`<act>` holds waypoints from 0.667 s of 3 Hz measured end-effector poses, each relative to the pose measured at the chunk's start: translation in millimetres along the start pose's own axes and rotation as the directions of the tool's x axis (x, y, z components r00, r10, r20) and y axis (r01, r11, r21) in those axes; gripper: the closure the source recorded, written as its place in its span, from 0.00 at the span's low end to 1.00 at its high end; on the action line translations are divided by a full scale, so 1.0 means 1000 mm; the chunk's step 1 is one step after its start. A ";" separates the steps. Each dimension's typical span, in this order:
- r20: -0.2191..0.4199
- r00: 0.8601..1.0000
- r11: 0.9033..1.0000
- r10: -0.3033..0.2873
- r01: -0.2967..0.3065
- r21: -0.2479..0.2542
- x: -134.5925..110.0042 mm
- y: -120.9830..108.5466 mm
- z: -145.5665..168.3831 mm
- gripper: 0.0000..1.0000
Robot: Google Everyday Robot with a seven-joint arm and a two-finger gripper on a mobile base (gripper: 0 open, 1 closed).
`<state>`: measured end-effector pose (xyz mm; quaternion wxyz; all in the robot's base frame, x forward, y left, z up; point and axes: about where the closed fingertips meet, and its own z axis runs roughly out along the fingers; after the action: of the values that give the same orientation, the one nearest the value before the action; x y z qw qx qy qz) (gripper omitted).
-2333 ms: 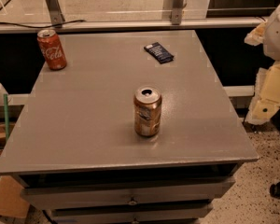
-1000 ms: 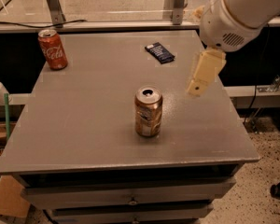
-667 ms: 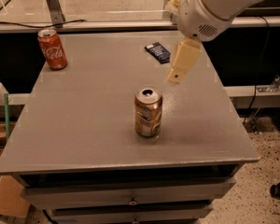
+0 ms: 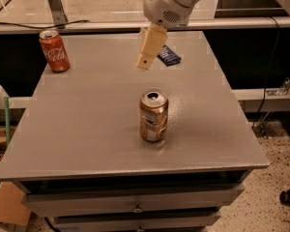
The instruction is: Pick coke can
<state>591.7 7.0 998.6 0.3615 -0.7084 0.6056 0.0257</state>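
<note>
The coke can [image 4: 54,50], red-orange with white lettering and a silver top, stands upright at the far left corner of the grey table [image 4: 92,129]. My gripper [image 4: 148,52] hangs from the white arm above the far middle of the table, well to the right of the coke can and apart from it. It holds nothing that I can see.
A gold-brown can [image 4: 153,116] with a pale label stands upright at the table's middle, just in front of the gripper. A small dark blue packet [image 4: 169,55] lies flat at the far right, behind the gripper. Drawers sit under the table front.
The arm has swung in from the right, and the gripper has moved leftward over the table toward the far middle. The cans and packet have not moved.
</note>
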 end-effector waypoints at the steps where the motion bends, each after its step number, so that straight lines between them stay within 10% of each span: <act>1: 0.086 0.996 0.996 0.030 -0.023 -0.082 -0.035 -0.005 0.028 0.00; 2: 0.086 0.996 0.996 0.030 -0.023 -0.082 -0.035 -0.005 0.028 0.00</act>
<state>598.2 52.0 997.3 0.3581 -0.7127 0.5970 0.0859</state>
